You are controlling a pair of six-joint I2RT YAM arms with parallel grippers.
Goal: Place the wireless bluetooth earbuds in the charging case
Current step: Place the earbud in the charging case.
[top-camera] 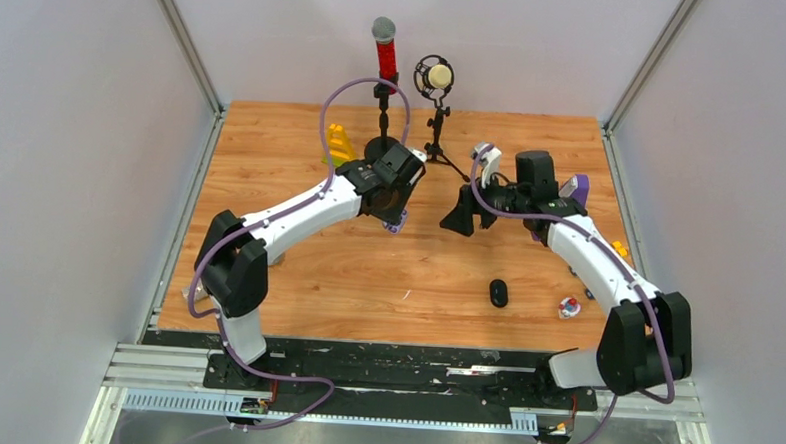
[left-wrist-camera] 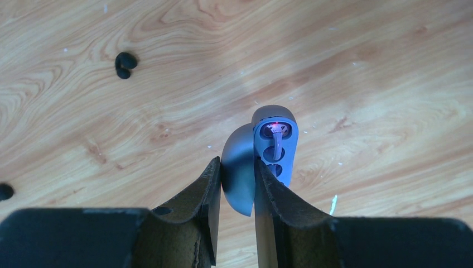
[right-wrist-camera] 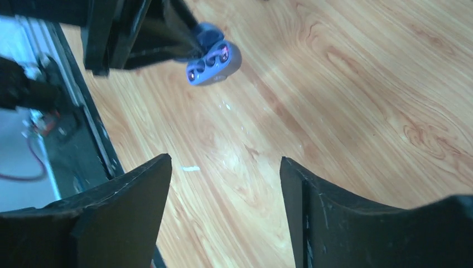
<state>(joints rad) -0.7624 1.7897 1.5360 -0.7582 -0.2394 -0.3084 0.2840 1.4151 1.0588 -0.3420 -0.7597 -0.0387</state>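
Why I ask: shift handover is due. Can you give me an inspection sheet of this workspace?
Surface: wooden table, with a few white specks.
Job's things: charging case open, red light lit inside, contents unclear; black earbud loose on the wood, apart from the case.
Clutter: red microphone and cream microphone on stands at the far edge; yellow block; red-and-white item.
Grippers: left gripper shut on the charging case; right gripper open, nothing between its fingers.
Cables: purple cables loop along both arms.
Surroundings: pale walls; black mounting rail at the near edge.
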